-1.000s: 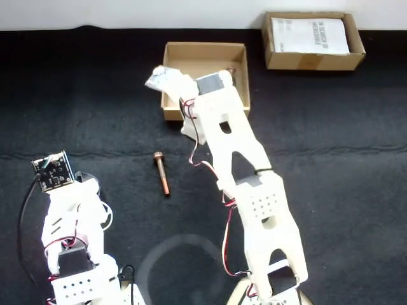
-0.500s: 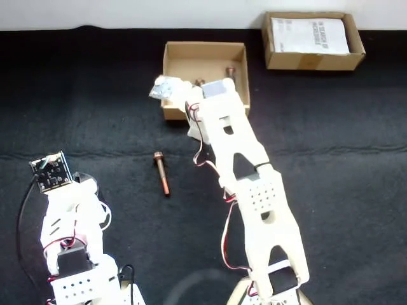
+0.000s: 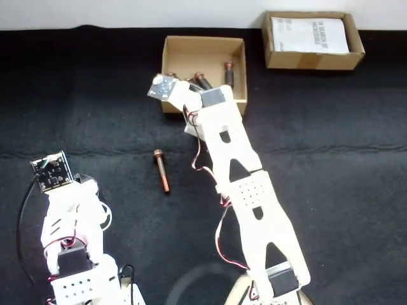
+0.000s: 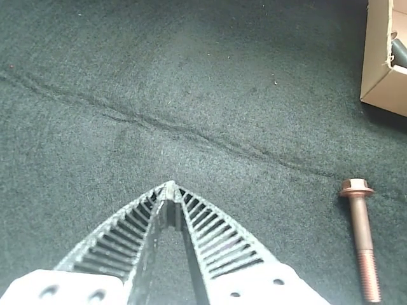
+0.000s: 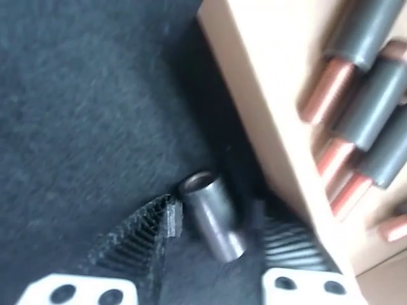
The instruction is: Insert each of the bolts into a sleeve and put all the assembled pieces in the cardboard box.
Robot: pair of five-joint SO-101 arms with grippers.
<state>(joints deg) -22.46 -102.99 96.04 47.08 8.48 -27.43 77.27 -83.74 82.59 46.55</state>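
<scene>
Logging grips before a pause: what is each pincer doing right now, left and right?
Left pincer: closed, empty.
Right pincer: closing on a sleeve beside the box.

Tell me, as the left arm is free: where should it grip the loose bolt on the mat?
Grip the bolt at mid-shank, from straight above, closing across its length. It lies flat; the wider flanged head would likely seat unevenly.
</scene>
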